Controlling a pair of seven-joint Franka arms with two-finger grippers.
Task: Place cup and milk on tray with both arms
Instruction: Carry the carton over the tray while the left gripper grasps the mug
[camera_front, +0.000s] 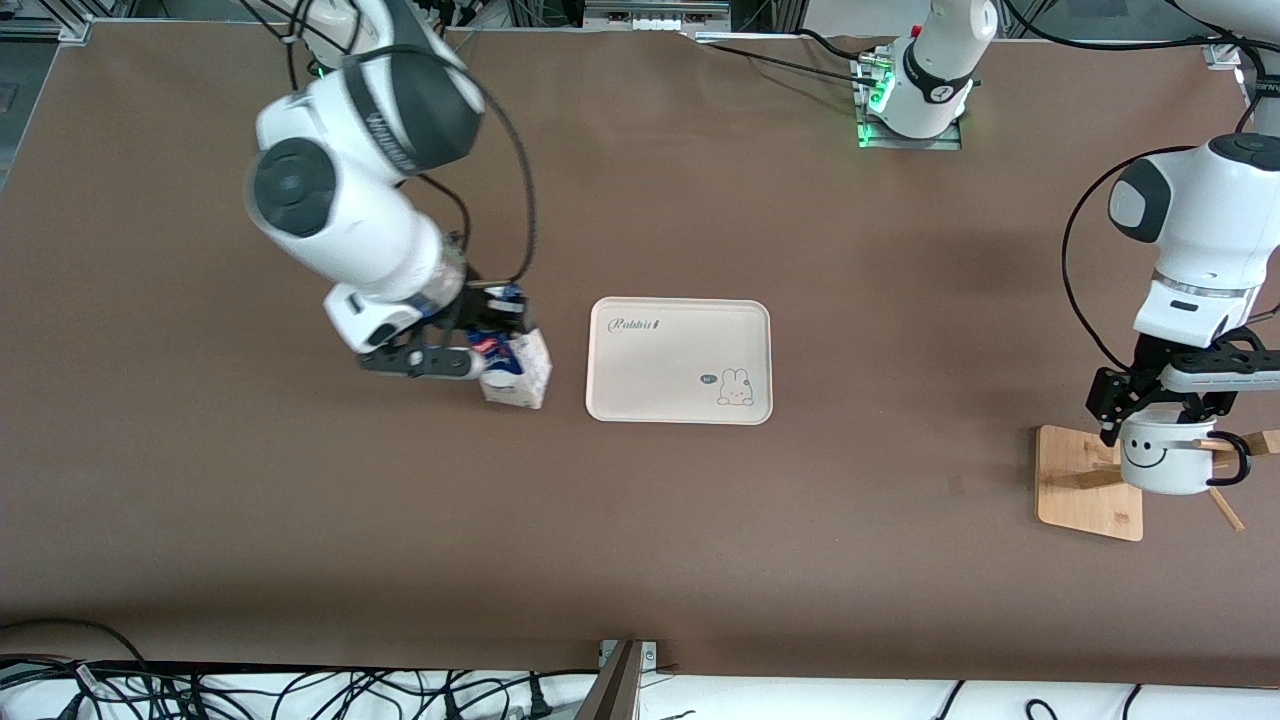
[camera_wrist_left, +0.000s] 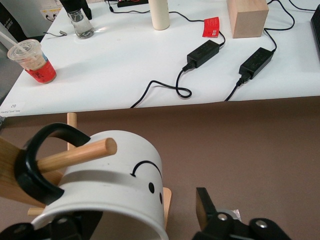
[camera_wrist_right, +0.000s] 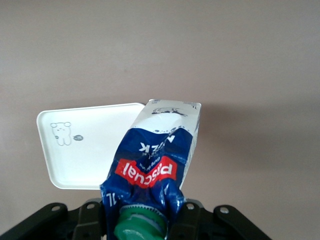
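Observation:
The cream tray (camera_front: 680, 385) lies mid-table and holds nothing; its corner (camera_wrist_right: 75, 165) also shows in the right wrist view. Beside it, toward the right arm's end, my right gripper (camera_front: 488, 345) (camera_wrist_right: 145, 220) is shut on the milk (camera_front: 515, 375) (camera_wrist_right: 160, 145) near its green cap, crumpling the top. The carton is tilted. The cup (camera_front: 1160, 460) (camera_wrist_left: 115, 175) hangs by its black handle on a peg of the wooden rack (camera_front: 1085, 485). My left gripper (camera_front: 1165, 425) (camera_wrist_left: 135, 220) straddles its rim, open; one finger (camera_wrist_left: 205, 210) stands clear of the wall, the other is hidden.
The rack's pegs (camera_wrist_left: 75, 155) stick out around the cup. A white side table (camera_wrist_left: 125, 65) past the brown table's edge carries a plastic drink cup (camera_wrist_left: 34, 61), power adapters and a wooden block. Cables run along the table's edge nearest the front camera.

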